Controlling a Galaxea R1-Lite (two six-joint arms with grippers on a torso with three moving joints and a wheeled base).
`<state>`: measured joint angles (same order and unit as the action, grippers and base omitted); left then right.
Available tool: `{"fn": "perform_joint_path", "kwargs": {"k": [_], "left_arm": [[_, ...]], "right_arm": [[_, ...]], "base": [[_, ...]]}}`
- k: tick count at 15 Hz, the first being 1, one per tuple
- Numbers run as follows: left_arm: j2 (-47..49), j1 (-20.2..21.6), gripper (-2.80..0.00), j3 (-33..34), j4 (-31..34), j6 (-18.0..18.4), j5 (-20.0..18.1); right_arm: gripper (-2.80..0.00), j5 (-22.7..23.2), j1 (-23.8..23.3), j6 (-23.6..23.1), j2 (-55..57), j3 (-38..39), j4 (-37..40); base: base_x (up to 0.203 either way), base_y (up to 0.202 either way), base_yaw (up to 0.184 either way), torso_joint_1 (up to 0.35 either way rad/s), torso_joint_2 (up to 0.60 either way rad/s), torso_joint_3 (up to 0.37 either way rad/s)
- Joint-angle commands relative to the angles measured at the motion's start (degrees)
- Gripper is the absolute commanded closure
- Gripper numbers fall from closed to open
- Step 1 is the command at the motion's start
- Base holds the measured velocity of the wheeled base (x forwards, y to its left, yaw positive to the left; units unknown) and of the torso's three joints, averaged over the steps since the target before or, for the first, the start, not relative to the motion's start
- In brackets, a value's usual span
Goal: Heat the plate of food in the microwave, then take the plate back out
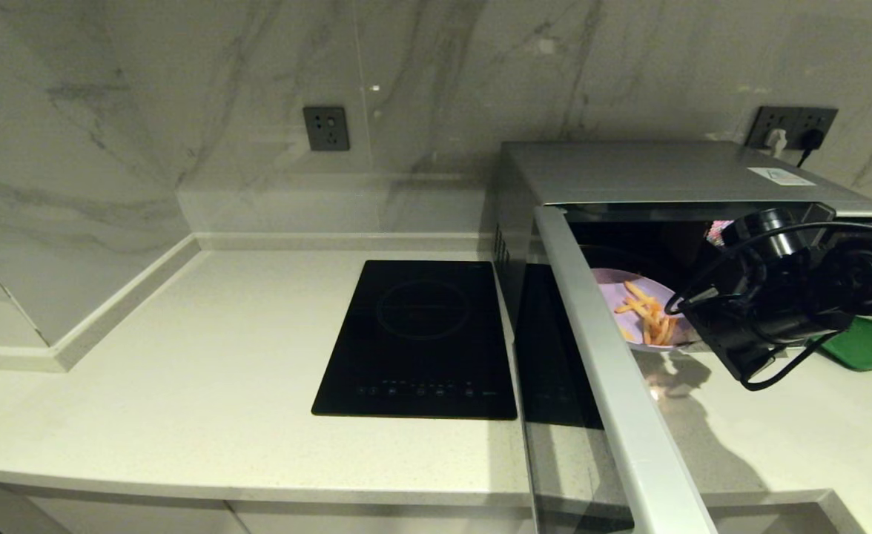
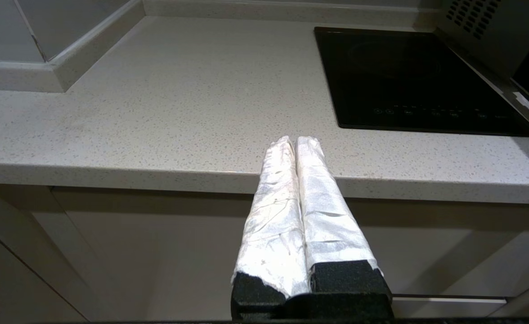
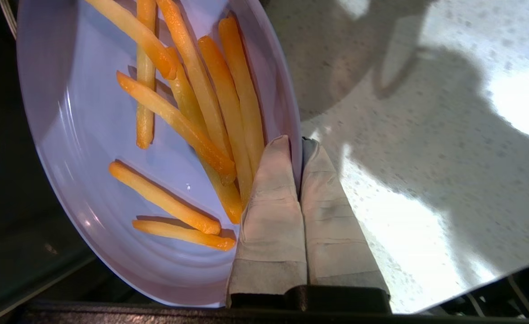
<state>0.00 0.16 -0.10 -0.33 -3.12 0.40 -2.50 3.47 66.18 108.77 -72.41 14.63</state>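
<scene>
1. Your left tool (image 2: 291, 148) is hanging parked off the worktop (image 1: 184, 386) front edge, fingers pressed together on nothing, far from the work.
2. The induction hob (image 1: 421, 334) is sitting mid-worktop, unused.
3. The microwave (image 1: 658, 174) is standing with its door (image 1: 614, 371) swung open toward you.
4. The plate of food (image 1: 632, 308) is sitting at the cavity mouth, half out over the worktop: pale lilac, shallow, orange-yellow fries lying loose.
5. Your right tool (image 3: 298, 146) is pinching the plate's rim on the worktop side; this arm is nearer, the plate lying cavity-ward of it.
</scene>
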Motion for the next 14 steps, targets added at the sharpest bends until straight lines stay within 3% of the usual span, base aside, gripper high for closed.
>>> {"fn": "perform_joint_path", "kwargs": {"k": [1, 4, 6, 9, 11, 14], "left_arm": [[0.0, 0.0, 0.0, 0.0, 0.0, 0.0, 0.0], [0.0, 0.0, 0.0, 0.0, 0.0, 0.0, 0.0], [0.0, 0.0, 0.0, 0.0, 0.0, 0.0, 0.0], [0.0, 0.0, 0.0, 0.0, 0.0, 0.0, 0.0], [0.0, 0.0, 0.0, 0.0, 0.0, 0.0, 0.0], [0.0, 0.0, 0.0, 0.0, 0.0, 0.0, 0.0]], "right_arm": [[0.0, 0.0, 0.0, 0.4, -3.0, 2.9, -0.2], [0.0, -0.4, -1.5, 0.4, -6.7, 7.4, -2.2], [0.0, -0.5, -5.5, 0.1, -9.2, 10.2, -2.6], [0.0, 0.0, -14.0, -2.8, -12.1, 17.1, -3.7], [0.0, 0.8, -21.3, -6.7, -12.6, 22.2, -9.4], [0.0, 7.0, -33.1, -13.2, -12.5, 25.4, -13.5]], "base": [[0.0, 0.0, 0.0, 0.0, 0.0, 0.0], [0.0, 0.0, 0.0, 0.0, 0.0, 0.0], [0.0, 0.0, 0.0, 0.0, 0.0, 0.0], [0.0, 0.0, 0.0, 0.0, 0.0, 0.0], [0.0, 0.0, 0.0, 0.0, 0.0, 0.0], [0.0, 0.0, 0.0, 0.0, 0.0, 0.0]]}}
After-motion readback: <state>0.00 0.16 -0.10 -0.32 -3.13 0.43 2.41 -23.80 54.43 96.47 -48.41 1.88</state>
